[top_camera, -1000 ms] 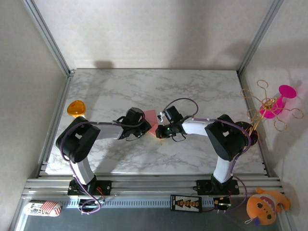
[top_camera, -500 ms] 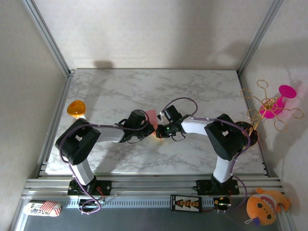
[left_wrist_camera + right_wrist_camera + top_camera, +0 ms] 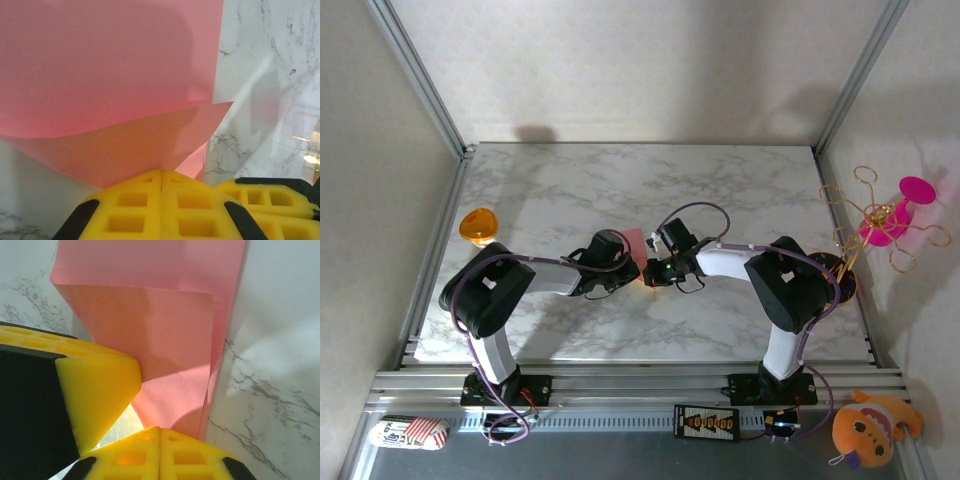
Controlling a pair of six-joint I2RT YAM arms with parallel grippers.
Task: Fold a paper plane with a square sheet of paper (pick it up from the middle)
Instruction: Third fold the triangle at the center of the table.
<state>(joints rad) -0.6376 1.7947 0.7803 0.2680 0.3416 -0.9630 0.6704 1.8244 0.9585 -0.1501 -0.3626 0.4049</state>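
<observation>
**A:** Marble table in grey-veined white, seen from overhead. Your two arms meet at its centre. The square sheet of paper shows as a salmon-pink patch between the left gripper and the right gripper.

**B:** From your left wrist, operator, the left gripper has its yellow pads pressed flat together with no gap. A folded flap of the sheet runs down into that seam, and the rest of the paper spreads broad beyond the tips.

**A:** Your right side looks the same. The right gripper is clamped tight on the near edge of the sheet. The paper is doubled over there, one layer lying in front of another.

**B:** Your two claws work just beside each other. One of the left arm's yellow fingers sits against the paper's left side in the right wrist view. The right arm's fingers show at the lower right of the left wrist view.

**A:** Well apart from the paper, an orange disc sits by the table's left edge. A magenta flower toy stands past the right edge.
</observation>
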